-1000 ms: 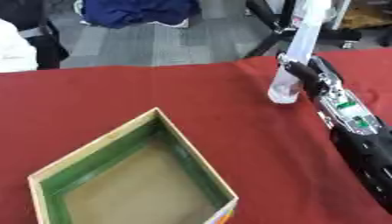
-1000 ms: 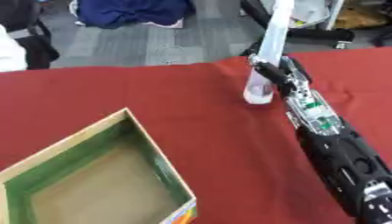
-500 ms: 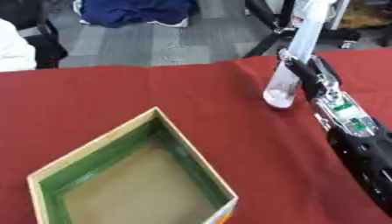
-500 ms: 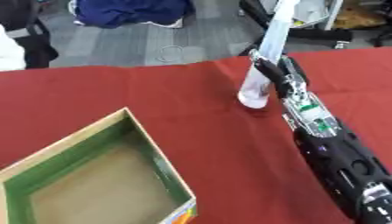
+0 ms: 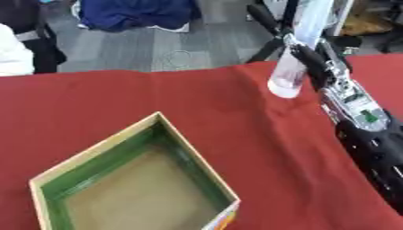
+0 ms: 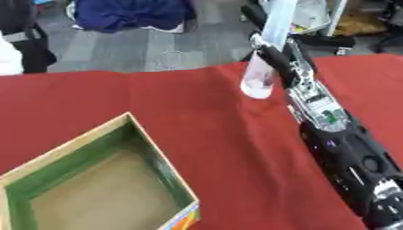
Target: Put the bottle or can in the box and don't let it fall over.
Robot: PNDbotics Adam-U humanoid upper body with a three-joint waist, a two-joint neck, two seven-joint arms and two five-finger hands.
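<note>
A clear plastic bottle (image 6: 260, 76) is tilted, its top leaning to the right and away, with its base just above the red cloth near the table's far edge. My right hand (image 6: 277, 57) comes in from the lower right and its fingers are curled round the bottle's middle. The open cardboard box (image 5: 104, 144), green inside its walls with a brown floor, sits at the lower left with one corner pointing toward the bottle. Nothing shows inside the box. My left hand is in no view.
The red tablecloth (image 5: 228, 126) covers the whole table; its far edge runs just behind the bottle. Beyond it are grey floor, a blue bundle (image 5: 134, 13) and black stand legs (image 5: 264, 20). My black forearm (image 6: 354, 166) crosses the table's right side.
The bottle in my right hand has shifted a little to the left, toward the box, and leans more than before. The box has stayed put.
</note>
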